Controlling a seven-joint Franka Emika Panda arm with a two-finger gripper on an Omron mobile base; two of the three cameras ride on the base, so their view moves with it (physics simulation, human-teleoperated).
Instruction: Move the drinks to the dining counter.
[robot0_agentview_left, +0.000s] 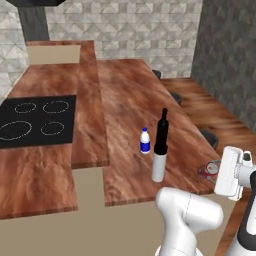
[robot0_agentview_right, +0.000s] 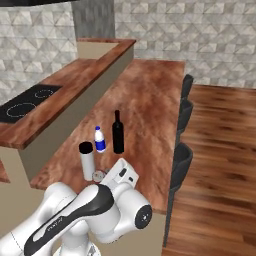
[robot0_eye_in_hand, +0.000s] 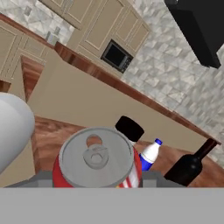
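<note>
On the far left of the left base view a black cooktop (robot0_agentview_left: 35, 121) is set into a separate wood top, with a narrow raised ledge (robot0_agentview_left: 89, 110) running between it and the wide reddish-brown surface (robot0_agentview_left: 130, 95); on that surface, toward its near edge, the small blue-and-white bottle (robot0_agentview_left: 145, 141) stands upright; just beside it to the right stands the slim black bottle (robot0_agentview_left: 162, 131), upright as well; directly in front of that, nearer the near edge, the tall pale-grey cylinder (robot0_agentview_left: 159, 164) with its black cap stands upright, overlapping the black bottle from this angle; further right, by the near right corner of the surface, the short red can (robot0_agentview_left: 209, 170) shows partly behind the white hand of the arm; the tool (robot0_agentview_left: 216, 172) sits at the can there, its fingertips hidden by the hand.

In the right base view the order runs pale-grey cylinder (robot0_agentview_right: 87, 161), blue-and-white bottle (robot0_agentview_right: 100, 139), black bottle (robot0_agentview_right: 118, 132), with the can's silver top (robot0_agentview_right: 99, 175) peeking out just to the right of the cylinder, at the near edge of the surface (robot0_agentview_right: 150, 100); dark stools (robot0_agentview_right: 182, 160) line the right edge.

In the hand view the red can (robot0_eye_in_hand: 97, 159) sits close up between the tool's fingers, top toward the camera; the jaws stand part-way apart on either side of it, closed onto its body; whether the can is lifted or resting on the surface cannot be told; behind it show the cylinder's black cap (robot0_eye_in_hand: 130, 128), the blue-and-white bottle (robot0_eye_in_hand: 150, 154) and the black bottle (robot0_eye_in_hand: 190, 166).
</note>
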